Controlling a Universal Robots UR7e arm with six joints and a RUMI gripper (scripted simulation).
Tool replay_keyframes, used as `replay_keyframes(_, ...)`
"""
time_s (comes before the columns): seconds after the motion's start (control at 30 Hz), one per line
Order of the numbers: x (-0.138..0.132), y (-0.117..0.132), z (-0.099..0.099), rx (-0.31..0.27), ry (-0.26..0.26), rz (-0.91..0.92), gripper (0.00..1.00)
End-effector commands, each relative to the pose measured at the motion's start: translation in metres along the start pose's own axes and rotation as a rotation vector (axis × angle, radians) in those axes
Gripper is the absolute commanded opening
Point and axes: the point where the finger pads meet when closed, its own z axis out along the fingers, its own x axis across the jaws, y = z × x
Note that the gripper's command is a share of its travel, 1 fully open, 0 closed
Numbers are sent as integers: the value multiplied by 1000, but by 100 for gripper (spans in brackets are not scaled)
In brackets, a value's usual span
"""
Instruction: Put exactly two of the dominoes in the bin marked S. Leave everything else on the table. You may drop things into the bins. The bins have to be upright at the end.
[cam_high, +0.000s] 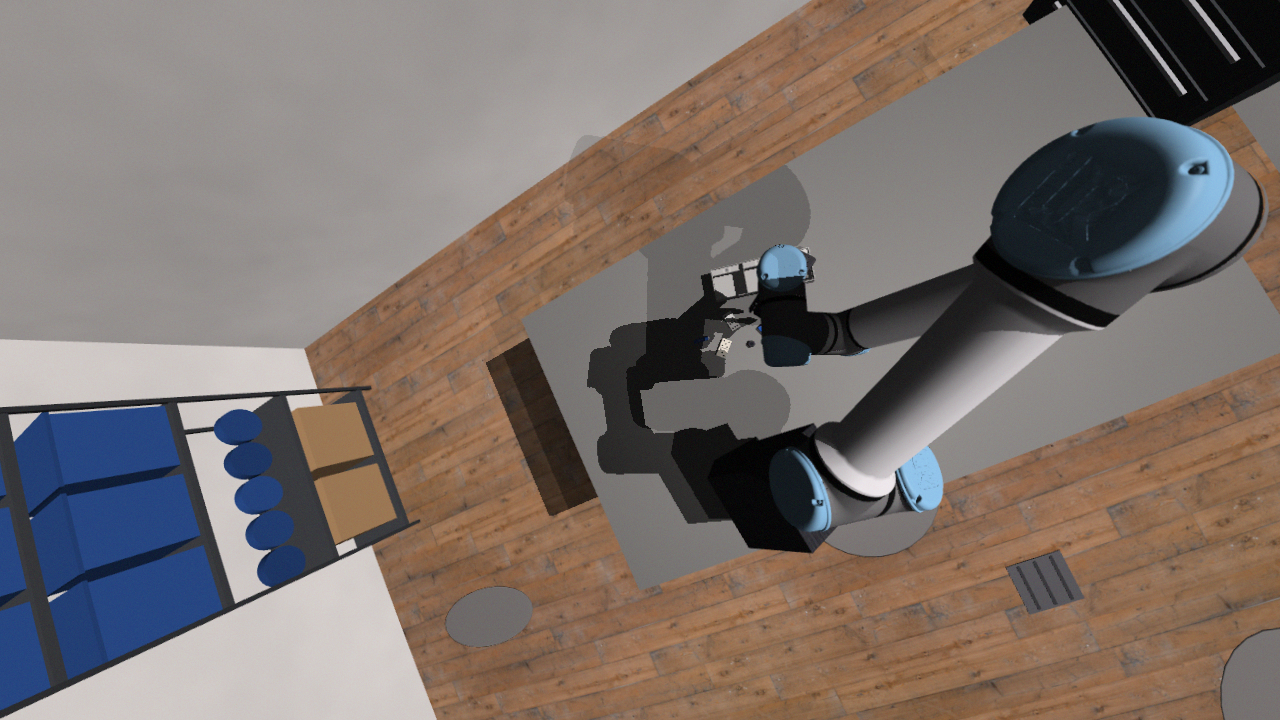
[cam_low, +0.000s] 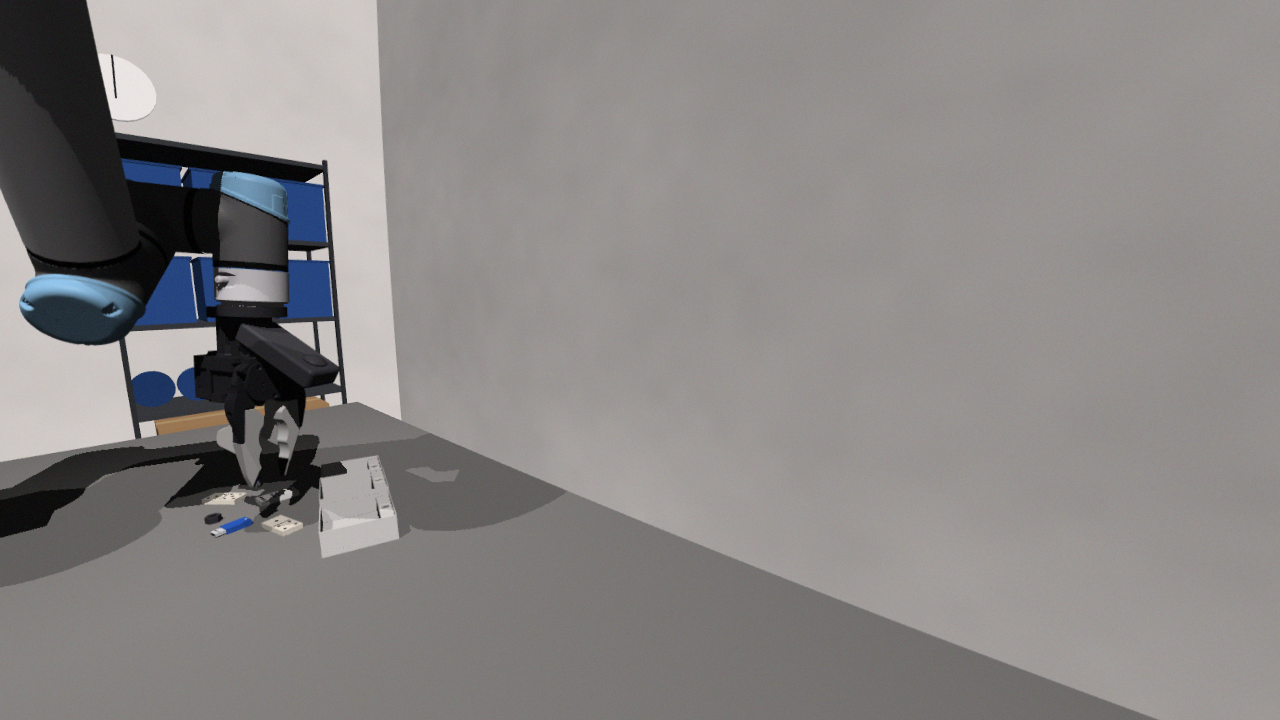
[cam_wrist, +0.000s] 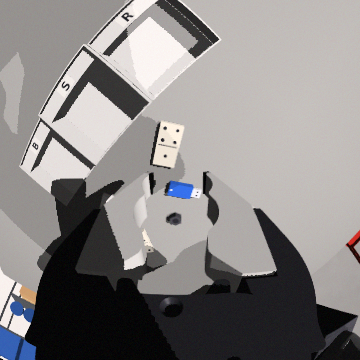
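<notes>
Hard dark shadows, dim corners.

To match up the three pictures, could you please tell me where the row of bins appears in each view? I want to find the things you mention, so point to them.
Top: right of centre, above mid-height; the row of bins (cam_high: 748, 279) (cam_low: 358, 540) (cam_wrist: 102, 107) is partly hidden under the wrist.
Exterior: left of centre, in the lower half, on the table.
Wrist: upper left, running diagonally, with R, S and B readable.
Shared landmark: the small black nut-like piece (cam_high: 750, 343) (cam_low: 213, 518) (cam_wrist: 174, 218), beyond the row's edge in every view.
</notes>
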Motion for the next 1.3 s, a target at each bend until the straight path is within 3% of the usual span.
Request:
replay_keyframes(0.0, -4, 0, 1, 24, -35, 152, 24)
replay_keyframes(0.17, -8, 2, 0, 39, -57, 248, 24)
replay_keyframes(1.27, -9, 3, 0, 41, -58, 252, 24)
